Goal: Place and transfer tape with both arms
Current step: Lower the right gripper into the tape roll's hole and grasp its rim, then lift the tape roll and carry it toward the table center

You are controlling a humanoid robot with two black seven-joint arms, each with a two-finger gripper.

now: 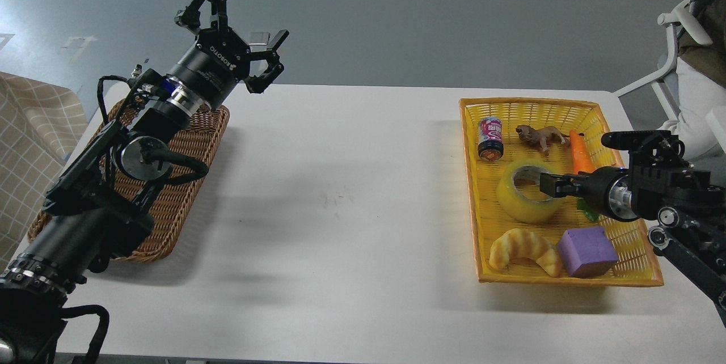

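Note:
The tape (519,202), a yellow translucent roll with a grey-white core, lies flat in the middle of the yellow basket (469,194) at the right. My right gripper (551,186) comes in from the right and sits low over the roll's right rim, at the edge of the core. It is dark and seen from the side, so its fingers cannot be told apart. My left gripper (249,32) is raised above the table's far left corner, fingers spread open and empty, far from the tape.
The yellow basket also holds a can (490,137), a brown animal toy (541,136), a carrot (578,151), a croissant toy (519,248) and a purple block (587,250). A brown wicker basket (170,211) lies under my left arm. A chair stands at the far right.

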